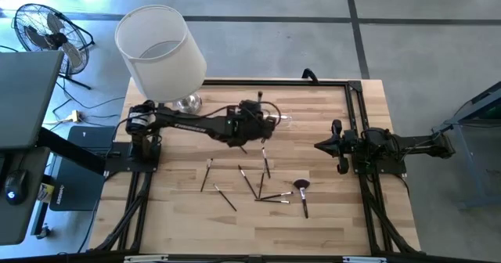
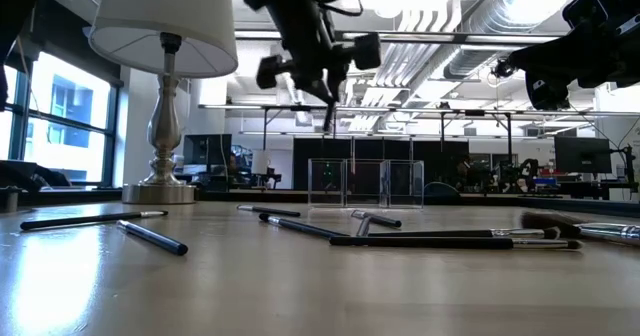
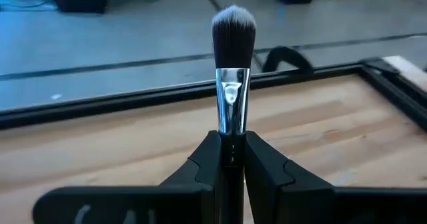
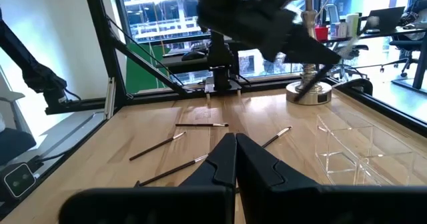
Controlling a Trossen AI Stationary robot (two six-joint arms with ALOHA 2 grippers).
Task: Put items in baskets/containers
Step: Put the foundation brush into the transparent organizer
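Observation:
My left gripper (image 3: pixel 232 141) hangs over the middle of the table (image 1: pixel 262 126), shut on a slim makeup brush with a grey-tipped dark bristle head (image 3: pixel 233 27) and a silver ferrule (image 3: pixel 232 97). The clear plastic holder (image 2: pixel 365 183) stands on the table just beyond it toward the far right (image 4: pixel 347 147). Several more brushes lie flat on the wood nearer the front (image 1: pixel 246 181), among them one with a fluffy reddish-brown head (image 1: pixel 301 186). My right gripper (image 4: pixel 235 157) waits shut at the table's right edge (image 1: pixel 340 147), touching nothing. My left gripper pinches the brush's dark handle just below the ferrule (image 3: pixel 231 152) between its two fingers. The brush stands roughly upright across the fingers, bristles up. Its thin handle end (image 2: pixel 328 111) hangs below the gripper, lifted clear of the table.
A lamp with a big white shade (image 1: pixel 160 52) and a silver base (image 1: pixel 188 102) stands at the table's far left. A black frame (image 1: pixel 356 114) runs along the table's far and right edges. Bare wood shows between the loose brushes and the holder.

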